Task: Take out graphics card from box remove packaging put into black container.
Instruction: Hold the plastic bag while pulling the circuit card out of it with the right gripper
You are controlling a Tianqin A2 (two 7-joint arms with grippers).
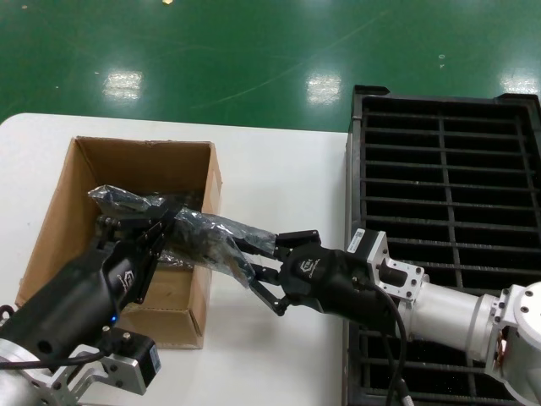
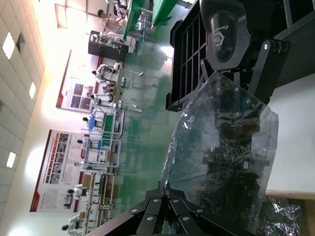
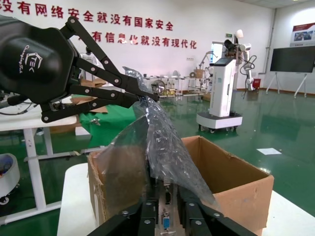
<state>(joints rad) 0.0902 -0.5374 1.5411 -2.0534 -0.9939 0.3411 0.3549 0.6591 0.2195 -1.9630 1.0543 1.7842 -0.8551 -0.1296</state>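
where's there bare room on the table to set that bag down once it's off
Bare white table lies between the box and the black container, farther back. Nearer, both grippers, left and right, crowd the packaging.

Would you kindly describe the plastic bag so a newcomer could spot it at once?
On the white table, find the brown cardboard box. Held above its right side, between the left hand and right hand, is the bag. It is crinkly, shiny and see-through grey, with a dark board inside.
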